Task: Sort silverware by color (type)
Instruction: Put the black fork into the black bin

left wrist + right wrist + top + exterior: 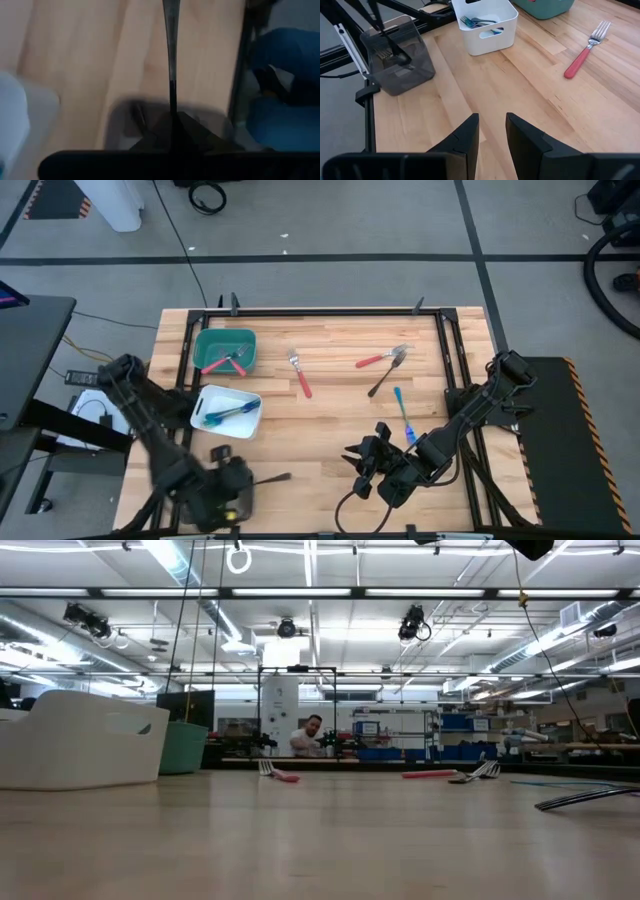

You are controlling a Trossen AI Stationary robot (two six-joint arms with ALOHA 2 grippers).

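At the near left corner of the tabletop [330, 420], the left claw [228, 490] hangs over a smoky grey bin [397, 60], clamped on a dark grey metal utensil [272, 477] whose slim handle pokes out toward the right. In the left wrist view the picture is blurred, so which end of the piece is gripped cannot be told. Just beyond stands a white bin [227, 411] holding blue-handled silverware [228, 415], and past that a green bin [225, 350] with two red-handled pieces inside. Further right, a red-handled fork [299, 373] lies loose on the wood. Toward the right, a second red-handled fork [381, 358] and a dark grey fork [386, 375] lie with their heads touching near the far edge, and a blue-handled utensil [402, 412] rests nearer. The right claw [362, 463] hovers high over bare wood at the near edge, its fingers [465, 137] slightly apart and holding nothing.
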